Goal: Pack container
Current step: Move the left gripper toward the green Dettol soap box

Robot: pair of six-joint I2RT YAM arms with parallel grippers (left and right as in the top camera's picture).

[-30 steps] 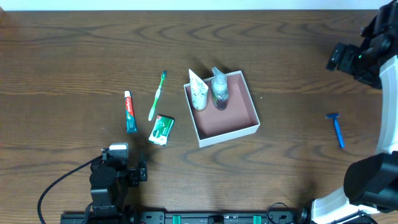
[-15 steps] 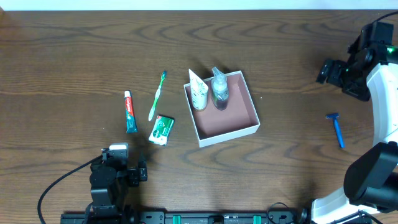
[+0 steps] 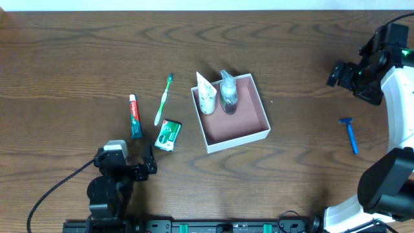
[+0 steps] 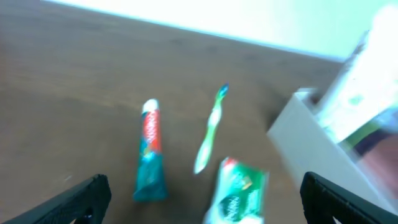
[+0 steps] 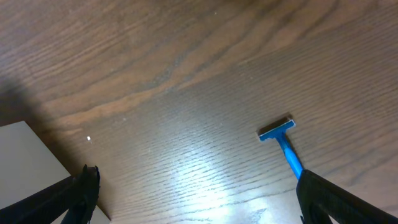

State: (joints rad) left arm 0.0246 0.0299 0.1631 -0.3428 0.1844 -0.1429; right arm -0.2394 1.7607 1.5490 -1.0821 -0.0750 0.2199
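In the centre of the overhead view sits the container (image 3: 238, 142), with a white tube (image 3: 206, 94) and a clear bottle (image 3: 228, 94) in its upper-left corner. At lower left, the left gripper (image 3: 147, 169) is spread wide and empty, near a soap box (image 3: 167, 135), toothpaste (image 3: 134, 116) and a toothbrush (image 3: 163, 99). At upper right, the right gripper (image 3: 341, 72) is also spread wide and empty, with a blue razor (image 3: 350, 133) lower in the frame.

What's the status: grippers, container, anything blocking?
Both open, empty: left gripper near the soap box, right gripper near the razor. The container holds tube and bottle. Outside: toothpaste, toothbrush. Nothing blocking.
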